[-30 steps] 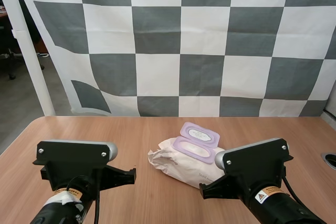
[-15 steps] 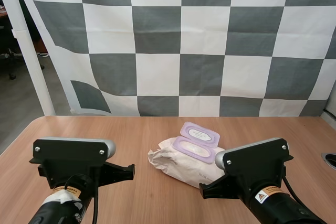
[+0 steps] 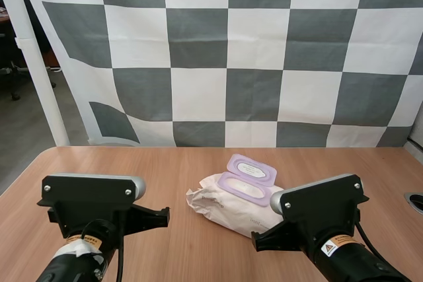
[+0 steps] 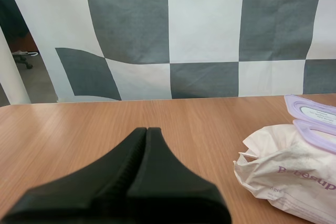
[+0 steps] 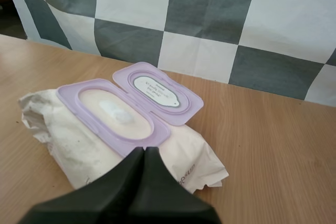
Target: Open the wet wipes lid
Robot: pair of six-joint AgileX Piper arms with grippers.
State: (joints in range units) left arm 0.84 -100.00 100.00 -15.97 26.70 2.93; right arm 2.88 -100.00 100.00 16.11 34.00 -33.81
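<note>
The right gripper (image 5: 144,150) is seen with fingers pressed together into one wedge, nothing held; the left gripper (image 4: 147,129) is likewise closed up and empty. The wet wipes pack (image 5: 73,140) is located on the table (image 5: 273,145) just beyond the right gripper's tips and far-right of the left gripper, so the right arm is judged nearer. Its long axis is laid roughly left-right. The pack is crumpled and cream; the purple lid (image 5: 157,92) is already flipped back to the far side, with the dispensing hole exposed.
</note>
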